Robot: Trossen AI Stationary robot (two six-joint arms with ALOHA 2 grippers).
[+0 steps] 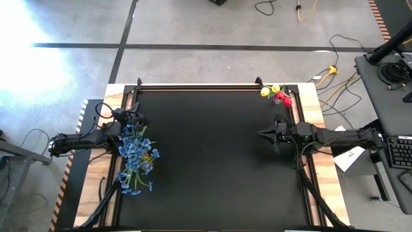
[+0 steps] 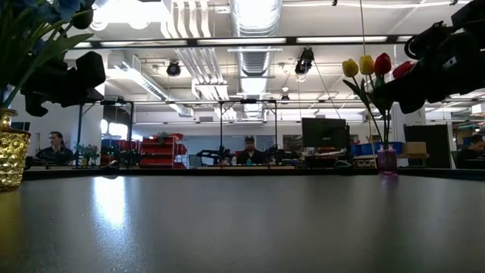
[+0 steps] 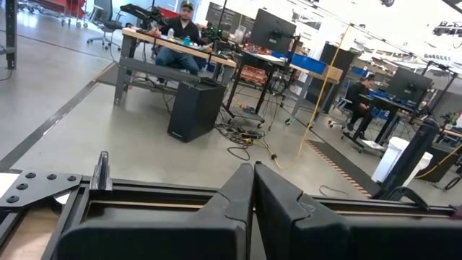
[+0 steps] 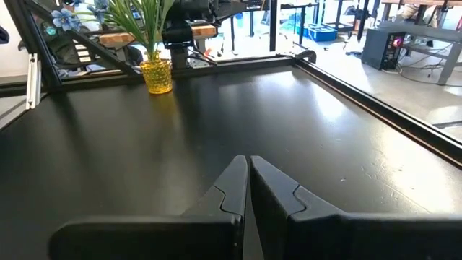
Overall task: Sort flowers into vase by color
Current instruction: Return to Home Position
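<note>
A bunch of blue flowers stands in a golden vase at the table's left side. The vase's base rests on the black tabletop. Yellow and red tulip-like flowers stand in a small purple vase at the far right corner. My left gripper is shut and holds nothing. It hovers just beyond the blue bunch and faces the far edge. My right gripper is also shut and holds nothing. It hovers at the right side and points level across the table at the golden vase.
The black tabletop lies bare between the two vases. A raised black frame rail runs along the far edge, and wooden borders flank the sides. Beyond the table are desks where people sit, and cables on the floor.
</note>
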